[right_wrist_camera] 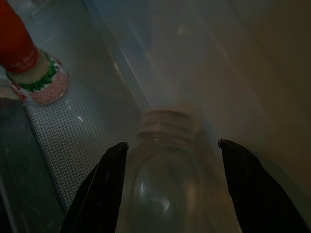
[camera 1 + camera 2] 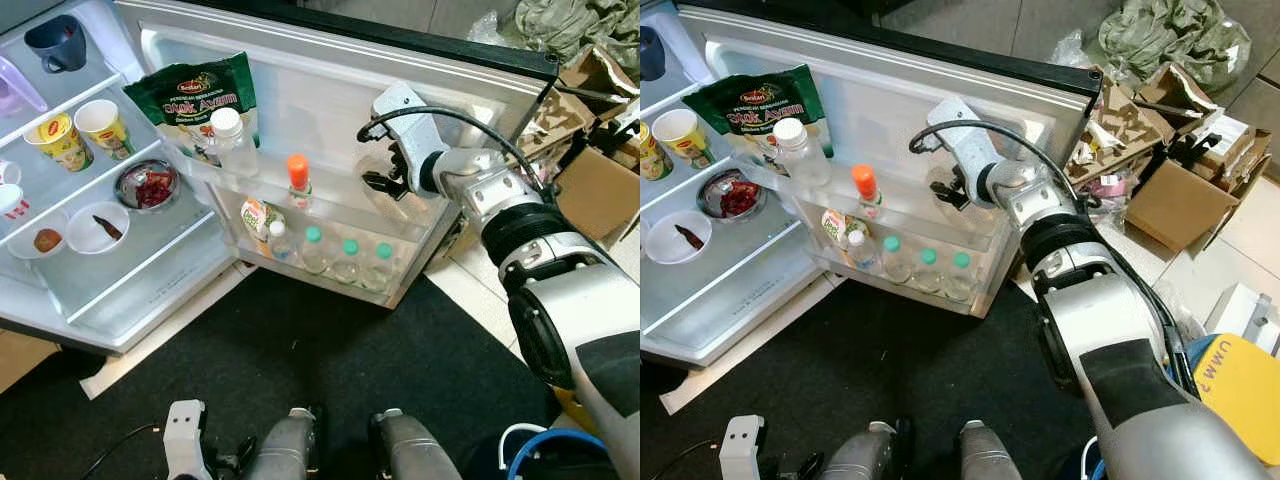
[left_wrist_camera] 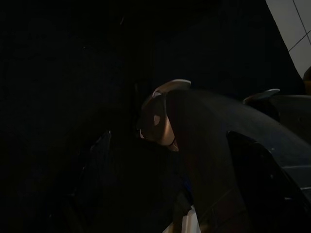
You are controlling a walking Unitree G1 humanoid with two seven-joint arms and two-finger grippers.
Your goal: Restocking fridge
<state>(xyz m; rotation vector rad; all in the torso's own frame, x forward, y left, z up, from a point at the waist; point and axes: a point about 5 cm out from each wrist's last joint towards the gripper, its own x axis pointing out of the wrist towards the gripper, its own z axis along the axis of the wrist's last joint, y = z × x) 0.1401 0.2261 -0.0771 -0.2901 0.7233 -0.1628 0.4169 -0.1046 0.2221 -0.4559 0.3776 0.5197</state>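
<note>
The right gripper (image 1: 172,145) has its two long black fingers (image 1: 104,187) spread wide, one on each side of a clear, capless plastic bottle (image 1: 167,170) that stands in the upper shelf of the open white fridge door (image 2: 330,90); a gap shows between each fingertip and the bottle's neck, so the fingers flank the bottle without pressing on it, though whether they touch it lower down cannot be told. In the head views the same gripper (image 2: 385,180) reaches into the right part of that door shelf, its silver arm (image 2: 500,215) stretching back to the near right. To the left on the same shelf stands a bottle with an orange-red cap (image 2: 298,180), further left a larger clear bottle with a white cap (image 2: 232,140), and behind that a green snack bag (image 2: 195,100) leans against the door. The lower door shelf holds a row of small clear bottles with green caps (image 2: 348,260). On the fridge's inner shelves to the far left sit two yellow paper cups (image 2: 80,135), a metal bowl of red food (image 2: 147,185) and a white bowl (image 2: 97,228). The left gripper (image 2: 185,440) hangs low over the black mat (image 2: 300,350).
</note>
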